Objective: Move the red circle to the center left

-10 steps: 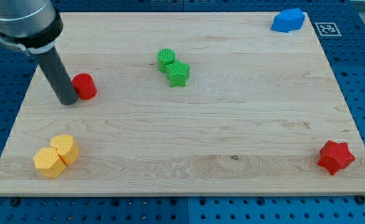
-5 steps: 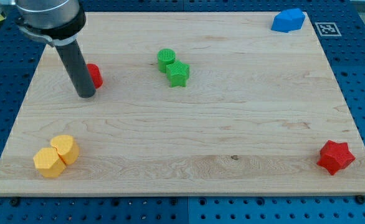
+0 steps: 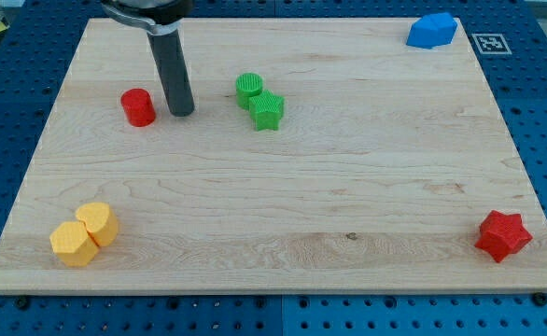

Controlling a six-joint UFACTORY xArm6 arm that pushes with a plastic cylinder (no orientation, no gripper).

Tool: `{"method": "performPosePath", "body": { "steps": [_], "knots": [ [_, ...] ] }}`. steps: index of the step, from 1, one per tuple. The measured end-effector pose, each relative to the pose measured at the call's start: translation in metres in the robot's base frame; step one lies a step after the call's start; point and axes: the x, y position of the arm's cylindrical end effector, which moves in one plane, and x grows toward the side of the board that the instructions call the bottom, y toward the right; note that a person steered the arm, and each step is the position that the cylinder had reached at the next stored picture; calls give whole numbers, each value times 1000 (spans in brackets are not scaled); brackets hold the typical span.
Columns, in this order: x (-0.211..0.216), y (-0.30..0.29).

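The red circle (image 3: 138, 106) stands on the wooden board (image 3: 283, 196) in its upper left part. My tip (image 3: 182, 113) rests on the board just to the right of the red circle, with a small gap between them. The dark rod rises from the tip toward the view's top.
A green circle (image 3: 249, 89) and a green star (image 3: 267, 110) touch each other right of my tip. Two yellow blocks (image 3: 85, 232) sit at the bottom left. A red star (image 3: 503, 235) is at the bottom right, a blue block (image 3: 431, 30) at the top right.
My tip moved from the left of the red circle, past it, to its right side. The red circle shifted up and slightly right.
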Motion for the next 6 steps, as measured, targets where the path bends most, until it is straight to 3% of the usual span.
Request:
{"method": "performPosePath", "body": {
  "steps": [2, 6],
  "knots": [
    [0, -6],
    [0, -72]
  ]
}}
